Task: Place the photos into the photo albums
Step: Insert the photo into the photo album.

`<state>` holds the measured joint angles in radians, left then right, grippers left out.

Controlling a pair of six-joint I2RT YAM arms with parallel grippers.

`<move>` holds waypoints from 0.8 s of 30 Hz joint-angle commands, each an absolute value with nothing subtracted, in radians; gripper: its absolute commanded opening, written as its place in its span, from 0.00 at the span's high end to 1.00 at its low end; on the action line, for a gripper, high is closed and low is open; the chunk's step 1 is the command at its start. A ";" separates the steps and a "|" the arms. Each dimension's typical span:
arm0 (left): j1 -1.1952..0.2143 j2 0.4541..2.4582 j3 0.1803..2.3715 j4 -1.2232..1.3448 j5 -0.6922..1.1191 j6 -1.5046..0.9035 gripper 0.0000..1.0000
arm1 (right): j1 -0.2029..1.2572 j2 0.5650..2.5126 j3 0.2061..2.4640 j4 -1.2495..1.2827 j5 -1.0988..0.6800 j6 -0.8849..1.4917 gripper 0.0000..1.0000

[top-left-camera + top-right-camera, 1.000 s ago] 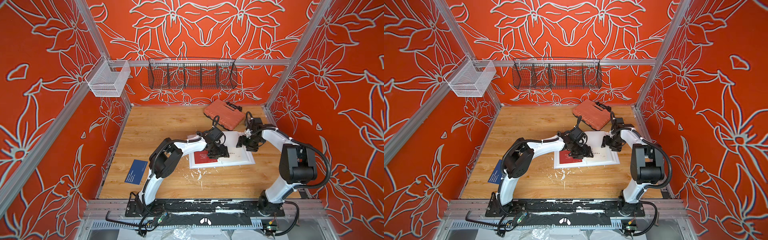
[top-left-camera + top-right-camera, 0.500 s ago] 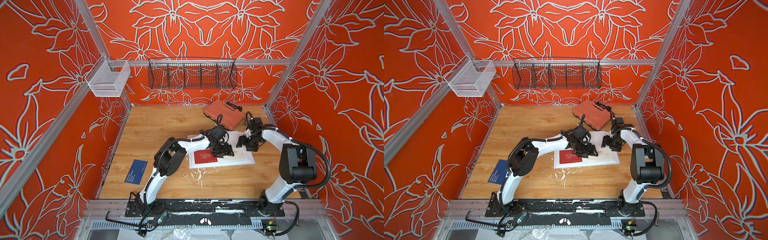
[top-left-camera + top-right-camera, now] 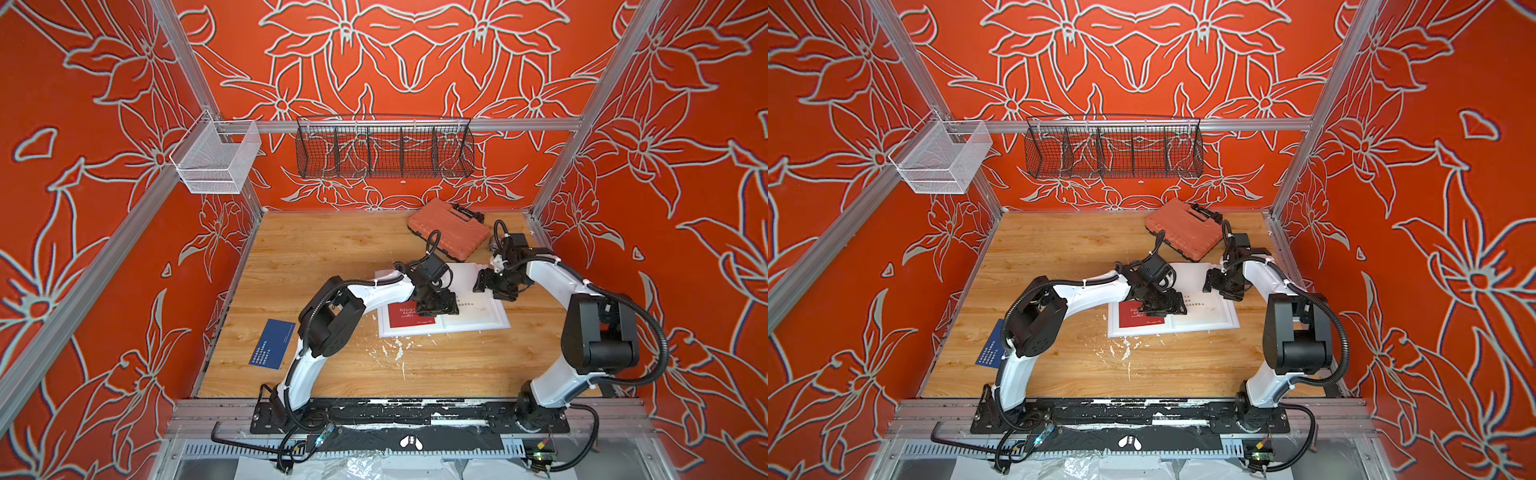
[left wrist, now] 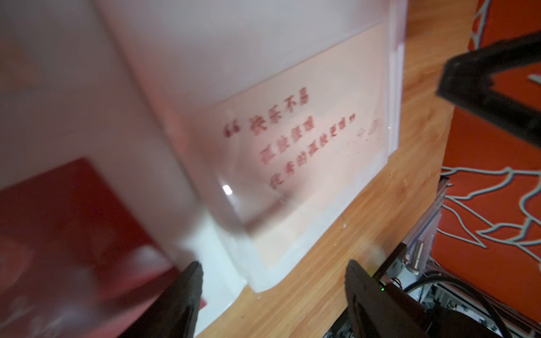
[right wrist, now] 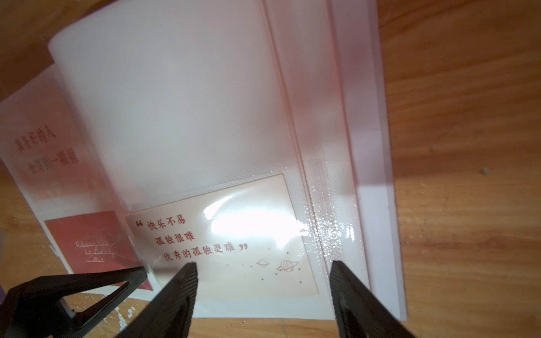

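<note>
Risk: we judge the dark red card (image 3: 405, 316) may not be fully seated in its sleeve. A brush from the left pincer (image 3: 436, 308) could drag it out, or the curled page (image 5: 175, 102) could flop over it.
Left pincer: jaws wide apart and gripping nothing, low over the photo album (image 3: 482, 319) beside the red card. We cannot tell whether it touches.
Right pincer (image 3: 483, 286): wide open and empty, above the album's right page.
Photos: a white card (image 5: 234, 248) is sleeved on the right page. A navy card (image 3: 272, 344) lies on the desk (image 3: 332, 257), well apart from the album.

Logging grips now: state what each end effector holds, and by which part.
Nothing is held. The left end effector and the right end effector both stand open over the open photo album, jaws empty.
</note>
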<state>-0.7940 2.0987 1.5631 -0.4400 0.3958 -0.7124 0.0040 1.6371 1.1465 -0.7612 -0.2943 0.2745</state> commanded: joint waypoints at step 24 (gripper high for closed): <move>-0.255 1.177 0.891 -0.917 -0.213 -1.163 0.04 | 0.270 1.700 1.287 -0.598 -0.387 0.281 0.27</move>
